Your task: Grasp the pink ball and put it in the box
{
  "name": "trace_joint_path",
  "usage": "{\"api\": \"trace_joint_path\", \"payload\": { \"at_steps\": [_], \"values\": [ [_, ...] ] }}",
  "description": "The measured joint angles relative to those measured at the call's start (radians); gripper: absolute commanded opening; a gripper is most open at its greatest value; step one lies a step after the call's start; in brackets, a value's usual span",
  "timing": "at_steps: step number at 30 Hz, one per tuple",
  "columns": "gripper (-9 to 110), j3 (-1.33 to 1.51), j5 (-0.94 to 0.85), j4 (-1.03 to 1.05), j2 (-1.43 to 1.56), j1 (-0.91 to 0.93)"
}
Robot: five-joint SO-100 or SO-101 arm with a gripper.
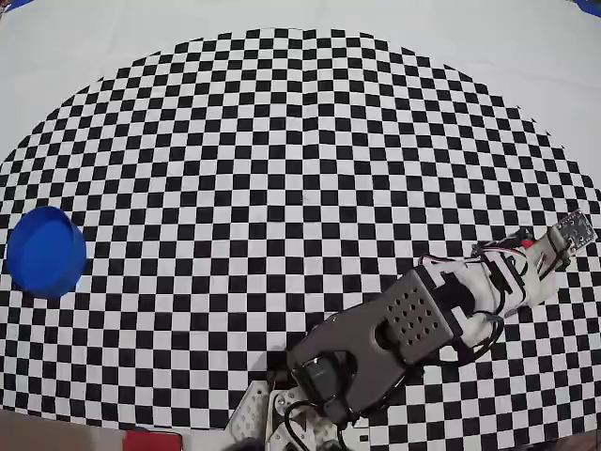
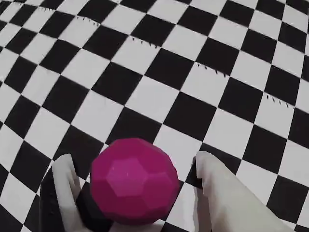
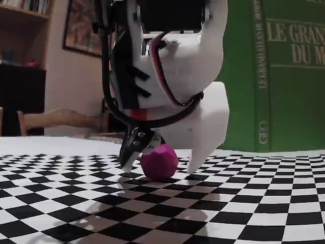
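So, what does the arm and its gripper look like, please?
The arm mixes white and grey-black printed parts, one dark plate with rows of small holes. Red, white and black cables loop along it. The gripper has one broad white finger and one slimmer finger; no markings are readable.

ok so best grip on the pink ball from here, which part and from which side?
Across its widest middle, coming from above. The pink ball is a faceted sphere resting on the checkered mat, so only opposite sides give a stable pinch. The gripper already straddles it with a finger on each side and gaps showing, so it looks open. Closing at mid-height looks right.
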Motion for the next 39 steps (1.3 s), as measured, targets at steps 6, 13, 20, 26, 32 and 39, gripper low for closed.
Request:
{"api": "trace_joint_path", "payload": {
  "at_steps": [6, 13, 20, 26, 32, 39],
  "values": [
    [28, -0.055, 0.000, 0.000, -0.020, 0.000],
    [28, -0.066, 0.000, 0.000, -0.037, 0.000],
    [28, -0.067, 0.000, 0.000, -0.048, 0.000],
    [28, -0.074, -0.002, 0.000, -0.061, 0.000],
    [28, -0.074, -0.002, 0.000, -0.063, 0.000],
    [22, -0.074, -0.002, 0.000, -0.063, 0.000]
  ]
}}
